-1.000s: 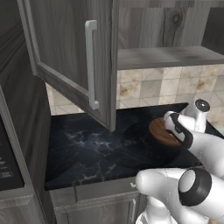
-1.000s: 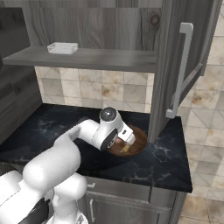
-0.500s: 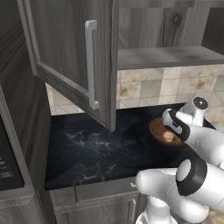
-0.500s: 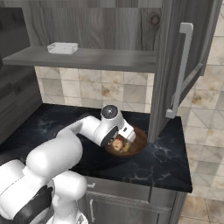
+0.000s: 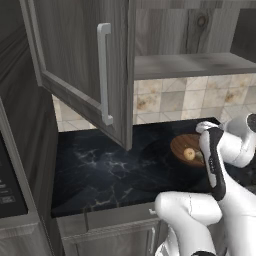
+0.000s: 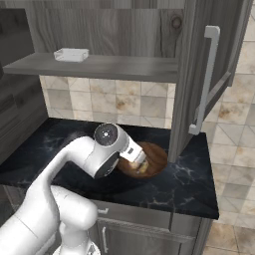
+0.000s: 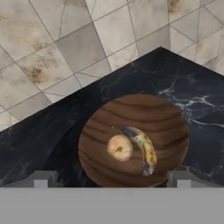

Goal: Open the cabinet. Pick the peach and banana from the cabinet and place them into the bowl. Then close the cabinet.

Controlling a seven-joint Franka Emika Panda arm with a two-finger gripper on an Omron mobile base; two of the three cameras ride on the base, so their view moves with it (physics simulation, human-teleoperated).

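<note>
The brown wooden bowl (image 7: 100,118) rests on the black marble counter near the tiled wall. Inside it lie the peach (image 7: 119,147) and, right beside it, the banana (image 7: 142,146). My gripper (image 7: 111,178) hangs just above the bowl's near rim, open, nothing between its fingertips (image 7: 41,178). The cabinet (image 5: 75,65) stands open, its door swung out over the counter with the silver handle (image 5: 103,75) facing me. From the left base, the bowl (image 5: 181,143) and peach (image 5: 189,153) show beside my forearm. From the right base, the bowl (image 6: 154,154) sits under the other open door (image 6: 199,74).
A small white box (image 6: 71,54) sits on the cabinet shelf (image 6: 99,67). A microwave (image 5: 10,185) stands at the counter's left end. The counter ends at the right (image 6: 211,199), past the bowl. Low grey cabinet fronts (image 5: 110,235) run below.
The jaws have spread wider over the bowl. My wrist has drawn back a little from it, and the fruit lies free in the bowl.
</note>
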